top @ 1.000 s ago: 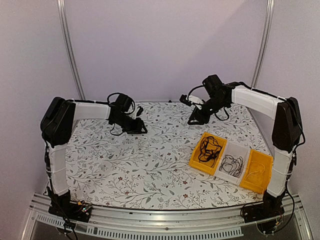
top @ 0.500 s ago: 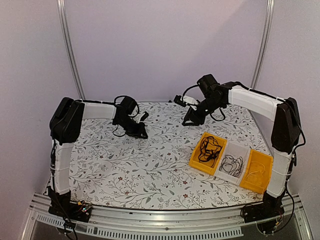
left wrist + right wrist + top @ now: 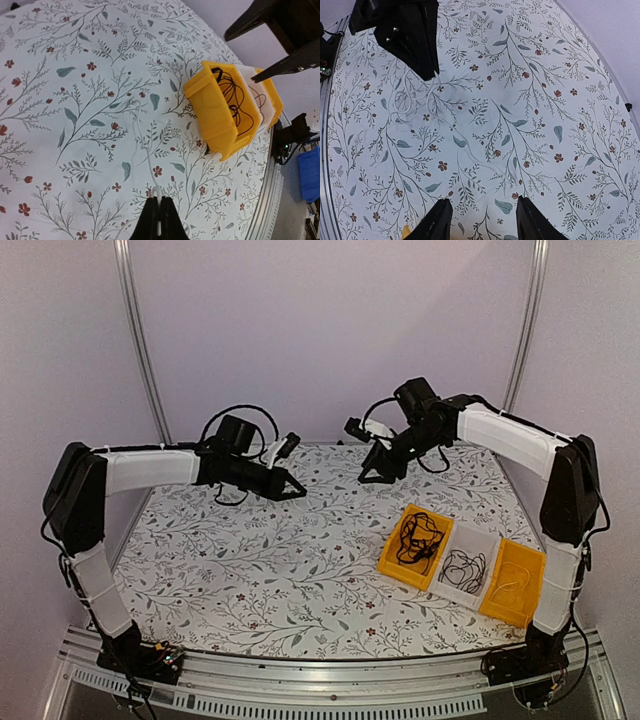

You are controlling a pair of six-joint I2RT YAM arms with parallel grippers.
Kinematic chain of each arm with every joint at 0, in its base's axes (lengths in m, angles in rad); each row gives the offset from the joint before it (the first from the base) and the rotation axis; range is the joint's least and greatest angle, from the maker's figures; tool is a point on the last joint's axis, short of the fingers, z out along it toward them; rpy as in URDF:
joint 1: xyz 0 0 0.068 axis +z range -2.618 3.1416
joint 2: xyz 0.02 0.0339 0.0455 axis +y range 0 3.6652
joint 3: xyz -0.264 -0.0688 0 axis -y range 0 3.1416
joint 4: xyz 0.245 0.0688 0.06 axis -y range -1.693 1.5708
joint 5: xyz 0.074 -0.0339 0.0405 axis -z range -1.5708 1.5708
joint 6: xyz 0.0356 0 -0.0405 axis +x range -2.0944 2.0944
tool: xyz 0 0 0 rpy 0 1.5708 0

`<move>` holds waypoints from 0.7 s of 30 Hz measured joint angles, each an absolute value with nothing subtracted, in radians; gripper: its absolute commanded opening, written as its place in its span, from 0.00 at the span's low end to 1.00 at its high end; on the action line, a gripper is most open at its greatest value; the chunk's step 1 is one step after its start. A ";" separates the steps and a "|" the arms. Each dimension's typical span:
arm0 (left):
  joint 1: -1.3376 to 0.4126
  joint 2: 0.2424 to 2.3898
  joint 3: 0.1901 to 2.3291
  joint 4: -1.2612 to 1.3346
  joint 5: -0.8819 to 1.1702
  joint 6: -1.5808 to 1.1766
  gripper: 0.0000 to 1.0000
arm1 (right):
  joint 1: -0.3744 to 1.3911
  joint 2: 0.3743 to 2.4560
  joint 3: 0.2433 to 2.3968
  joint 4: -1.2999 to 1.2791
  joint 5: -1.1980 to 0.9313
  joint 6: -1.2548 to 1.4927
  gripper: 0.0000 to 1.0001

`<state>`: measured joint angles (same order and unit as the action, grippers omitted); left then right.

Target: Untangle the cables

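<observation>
1. The left gripper (image 3: 159, 221) has just clamped on the white cable (image 3: 143, 150) and risen near the surface's (image 3: 250, 570) far edge. The right gripper (image 3: 482, 220) has spread and holds nothing.
2. I read this as one strand caught, ready to draw out of its loose loops.
3. The cable is thin, limp and smooth. The black cables (image 3: 235, 100) sit coiled in a rigid yellow bin (image 3: 215, 115) by the right edge.

Thin white cable (image 3: 145, 152) lying loosely across floral table (image 3: 300, 570), black cables (image 3: 417, 537) coiled in bins (image 3: 392, 540)
</observation>
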<state>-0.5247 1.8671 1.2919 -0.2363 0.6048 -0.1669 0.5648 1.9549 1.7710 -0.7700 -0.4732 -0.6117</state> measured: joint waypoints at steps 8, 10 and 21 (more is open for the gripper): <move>-0.569 1.758 1.259 -0.065 0.685 -0.212 0.00 | 0.609 2.001 1.883 -0.789 -0.611 -0.646 0.57; -0.570 1.758 1.246 -0.037 0.694 -0.230 0.00 | 0.631 2.024 1.904 -0.789 -0.639 -0.642 0.57; -0.572 1.758 1.224 0.072 0.733 -0.301 0.00 | 0.661 2.121 1.938 -0.768 -0.765 -0.525 0.53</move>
<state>-0.5720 1.7576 1.2240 0.0719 0.7326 -0.3012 0.6605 2.1208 1.9381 -0.7685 -0.7650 -0.5251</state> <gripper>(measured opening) 0.024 0.543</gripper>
